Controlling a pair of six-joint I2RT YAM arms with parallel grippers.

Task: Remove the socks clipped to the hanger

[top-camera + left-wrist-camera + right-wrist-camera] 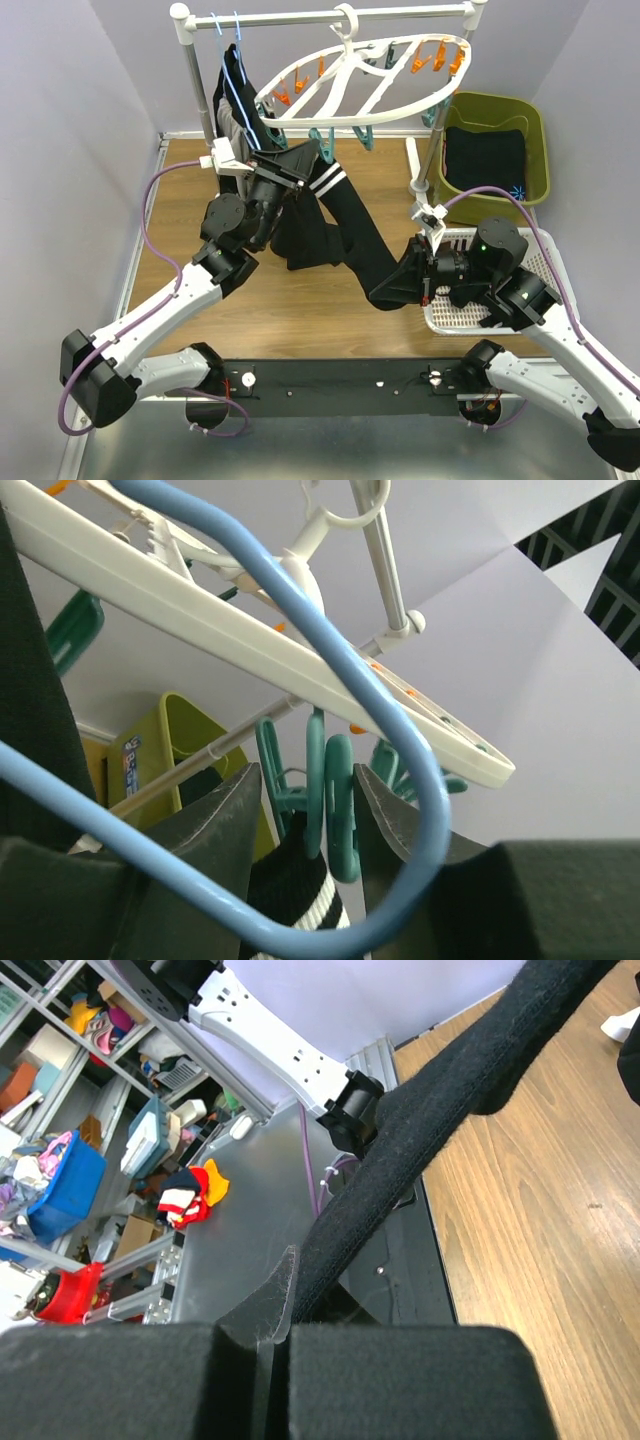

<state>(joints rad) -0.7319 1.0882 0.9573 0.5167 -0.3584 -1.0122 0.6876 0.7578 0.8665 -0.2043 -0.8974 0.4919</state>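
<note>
We see the long black sock with white cuff stripes [352, 228] stretched slantwise over the wooden tabletop [300, 310]. Its striped cuff hangs from a teal plastic clip [322, 150] at the near rim of the large white oval plastic drying frame [360, 78], and its toe end runs down to the right. The right gripper [388, 292] is clenched on that toe end; in its wrist view the fingers [250, 1320] meet with the black knit pinched between them. The left gripper [308, 158] hovers at the cuff with its jaws apart, one finger [225, 815] on either side of the teal plastic clip. Whether the pads press on it we cannot tell. A thin blue clothes hanger [340, 660] loops across that wrist view in front of the frame. Behind stands an olive-green plastic bin [535, 150] holding a folded black cloth [485, 155]. The bin bears a small label [130, 765], its print too blurred for us to read.
</note>
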